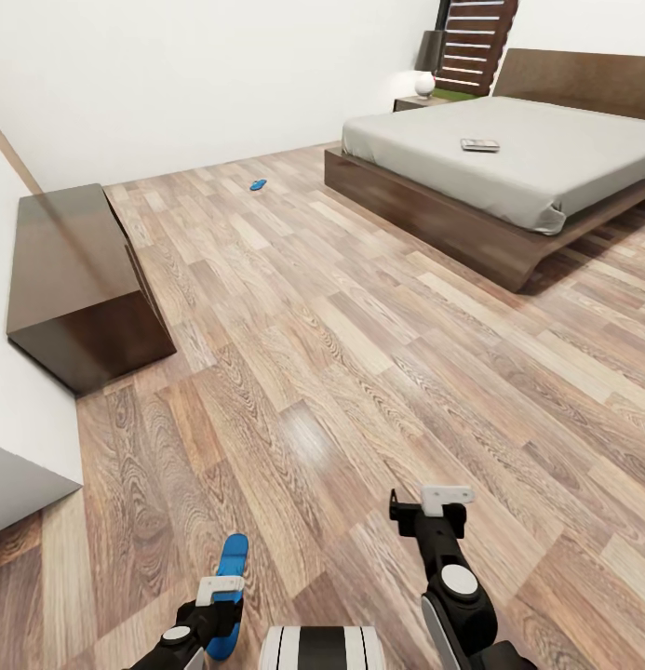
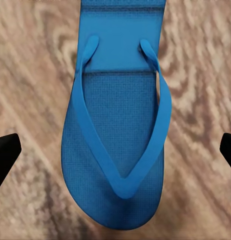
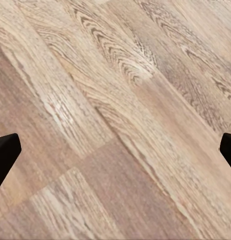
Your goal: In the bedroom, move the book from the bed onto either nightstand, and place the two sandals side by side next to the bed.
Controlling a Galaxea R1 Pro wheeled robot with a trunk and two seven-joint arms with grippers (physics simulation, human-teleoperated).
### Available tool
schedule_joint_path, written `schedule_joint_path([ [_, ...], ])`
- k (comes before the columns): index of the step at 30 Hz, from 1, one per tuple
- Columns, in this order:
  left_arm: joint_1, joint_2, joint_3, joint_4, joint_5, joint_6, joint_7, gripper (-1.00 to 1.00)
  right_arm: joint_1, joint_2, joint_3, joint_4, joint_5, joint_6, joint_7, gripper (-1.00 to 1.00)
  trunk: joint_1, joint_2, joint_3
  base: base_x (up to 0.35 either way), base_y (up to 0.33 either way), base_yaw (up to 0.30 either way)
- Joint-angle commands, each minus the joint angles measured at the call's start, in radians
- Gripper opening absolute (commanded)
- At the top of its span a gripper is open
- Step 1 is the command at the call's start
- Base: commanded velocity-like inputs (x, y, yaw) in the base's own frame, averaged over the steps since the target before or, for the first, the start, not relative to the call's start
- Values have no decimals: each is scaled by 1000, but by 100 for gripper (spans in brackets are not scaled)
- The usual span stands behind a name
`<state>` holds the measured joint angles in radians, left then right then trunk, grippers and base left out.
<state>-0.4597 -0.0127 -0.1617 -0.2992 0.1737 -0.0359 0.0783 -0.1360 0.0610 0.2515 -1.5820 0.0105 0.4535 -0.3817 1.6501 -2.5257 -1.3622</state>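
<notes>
Hovered left gripper (image 2: pixel 115 150) right over the near sandal (image 2: pixel 115 135) on the floor (image 1: pixel 378 354), fingers wide apart, nothing held. Probably best to drop straight down and pinch across the sole. Right gripper (image 3: pixel 115 150) hung apart too. Other sandal (image 1: pixel 258 184) way off beside the bed (image 1: pixel 508 158), book (image 1: pixel 479 144) on top. Plenty of bare floor between; dark cabinet (image 1: pixel 71 270) crowded the left wall.

The bed (image 1: pixel 508 177) stands far right, with the book (image 1: pixel 479 145) lying on its mattress and a nightstand (image 1: pixel 413 102) behind its far left corner. One sandal (image 1: pixel 258 184) lies on the floor (image 1: pixel 359 354) left of the bed, far off. The other sandal (image 1: pixel 231 591) lies near, at the left. A low cabinet (image 1: pixel 75 279) stands against the left wall.
</notes>
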Motion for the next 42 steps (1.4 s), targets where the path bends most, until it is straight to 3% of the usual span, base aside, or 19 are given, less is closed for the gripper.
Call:
schedule_joint_path([
  [1,-1,0,-9,1,10,-4,6,100,-1,-4,0,-1,1,7,-4,100,0,0,-1,0,0,0],
  [19,-1,0,-9,1,10,-3,6,100,-1,-21,-31,-1,-12,13,3,100,0,0,-1,0,0,0],
  [24,-1,0,-9,1,10,-3,6,100,-4,-23,-38,-1,-12,17,43,100,0,0,-1,0,0,0],
  [31,-1,0,-9,0,10,-4,6,100,-6,-23,-77,-1,-12,19,114,100,0,0,-1,0,0,0],
  [42,-1,0,-9,-6,10,-3,6,100,-7,-23,-102,-1,-12,32,147,100,0,0,-1,0,0,0],
])
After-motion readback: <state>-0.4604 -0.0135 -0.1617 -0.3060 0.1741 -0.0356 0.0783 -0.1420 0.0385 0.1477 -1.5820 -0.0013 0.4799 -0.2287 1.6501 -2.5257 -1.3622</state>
